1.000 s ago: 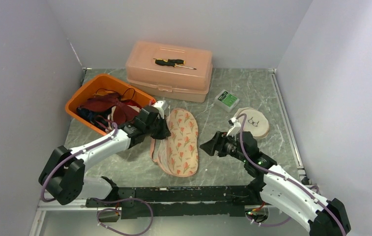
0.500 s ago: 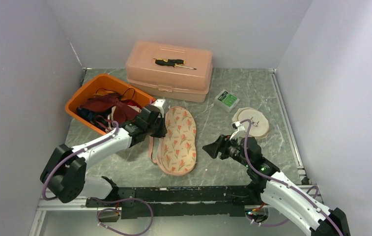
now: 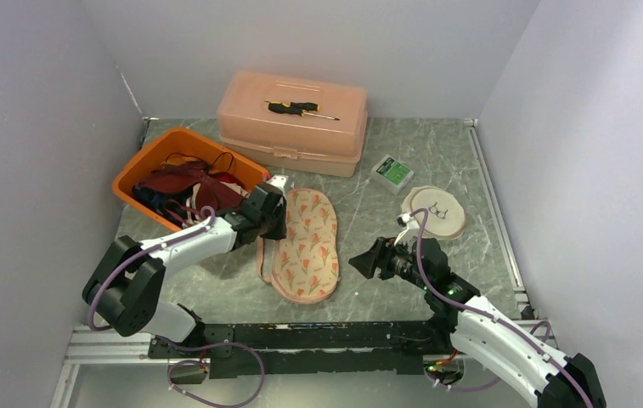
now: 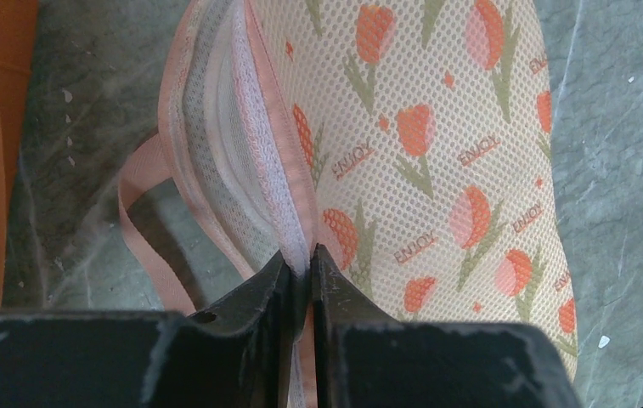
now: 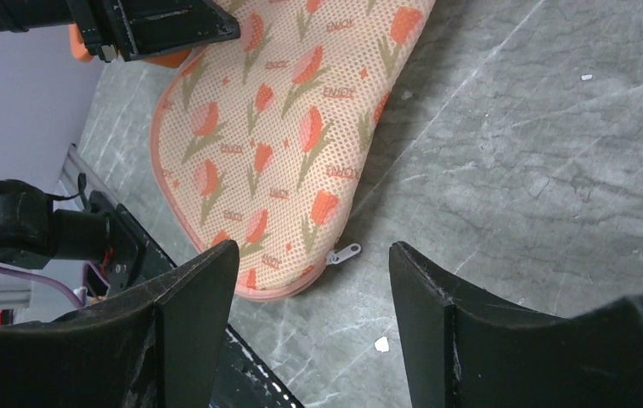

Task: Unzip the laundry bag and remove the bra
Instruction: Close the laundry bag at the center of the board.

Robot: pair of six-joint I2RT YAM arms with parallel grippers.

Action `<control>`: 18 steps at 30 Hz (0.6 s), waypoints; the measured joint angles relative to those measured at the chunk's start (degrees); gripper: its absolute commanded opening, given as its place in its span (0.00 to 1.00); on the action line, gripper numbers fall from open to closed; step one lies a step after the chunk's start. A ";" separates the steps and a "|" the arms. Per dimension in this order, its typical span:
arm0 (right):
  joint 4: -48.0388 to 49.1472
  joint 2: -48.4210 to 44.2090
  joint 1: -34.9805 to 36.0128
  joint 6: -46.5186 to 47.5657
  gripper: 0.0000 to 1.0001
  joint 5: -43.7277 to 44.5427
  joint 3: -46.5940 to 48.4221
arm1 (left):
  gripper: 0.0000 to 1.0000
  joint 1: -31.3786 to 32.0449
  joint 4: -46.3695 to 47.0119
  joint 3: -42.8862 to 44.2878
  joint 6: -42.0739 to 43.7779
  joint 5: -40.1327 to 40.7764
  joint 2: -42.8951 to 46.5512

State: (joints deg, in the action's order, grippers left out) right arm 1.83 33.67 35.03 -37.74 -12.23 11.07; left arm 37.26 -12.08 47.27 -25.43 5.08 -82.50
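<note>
Left wrist: we see left fingers narrow, pinching open edge of laundry bag. Meanwhile right fingers wide above desk, zipper pull nearby, untouched.

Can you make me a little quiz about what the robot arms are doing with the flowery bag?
1. True or false: the right tool is gripping the zipper pull.
2. What lies on top of the pink box? A) a screwdriver B) a spoon C) a sock
3. Fill the gap: the left tool pinches the edge of the ____.
Key: 1 false, its jaws stand open and hold nothing; 2 A; 3 laundry bag.
</note>
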 measured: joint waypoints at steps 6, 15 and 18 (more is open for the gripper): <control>0.26 1.75 0.00 0.00 0.69 -0.07 0.00 | 0.18 0.00 0.04 -0.61 -1.75 0.85 0.00; 1.73 4.63 0.00 0.07 0.69 0.00 0.00 | 0.20 0.13 -0.83 -2.47 -4.26 0.72 1.27; 1.81 5.77 0.00 0.20 0.69 0.00 0.00 | 0.21 0.98 -1.60 -2.47 -4.46 1.14 2.25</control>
State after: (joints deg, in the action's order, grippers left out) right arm 3.64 39.44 35.03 -37.54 -12.23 11.07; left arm 38.24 -13.67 44.80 -29.89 6.22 -80.25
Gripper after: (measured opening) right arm 0.688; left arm 0.197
